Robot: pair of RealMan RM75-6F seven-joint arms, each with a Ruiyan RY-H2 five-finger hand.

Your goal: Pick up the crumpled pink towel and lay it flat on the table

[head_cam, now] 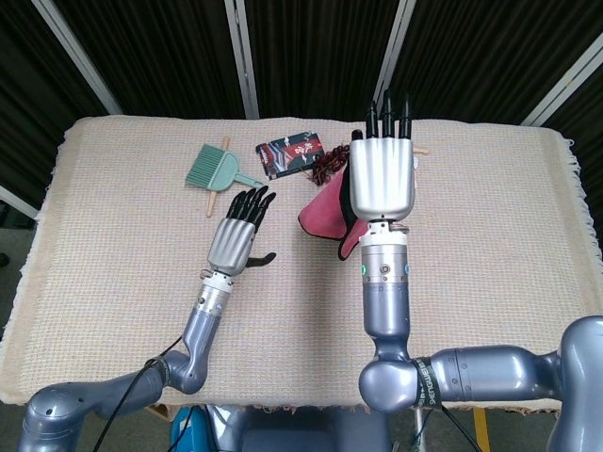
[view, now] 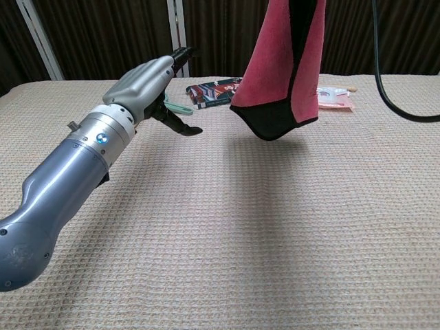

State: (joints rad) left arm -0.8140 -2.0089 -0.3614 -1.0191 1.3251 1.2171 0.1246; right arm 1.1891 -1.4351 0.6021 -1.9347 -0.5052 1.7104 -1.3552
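The pink towel with a dark edge hangs folded in the air above the table's far middle. My right hand holds it from above; in the head view a good part of the towel shows beside that hand. In the chest view the right hand itself is cut off by the top edge. My left hand hovers over the table left of the towel, fingers stretched forward and apart, thumb out to the side, holding nothing. The same left hand reaches toward the towel without touching it.
A green dustpan brush with a wooden stick lies at the back left. A dark printed packet lies behind the towel, and a small pink-white packet at the back right. The beige woven cloth covers the table.
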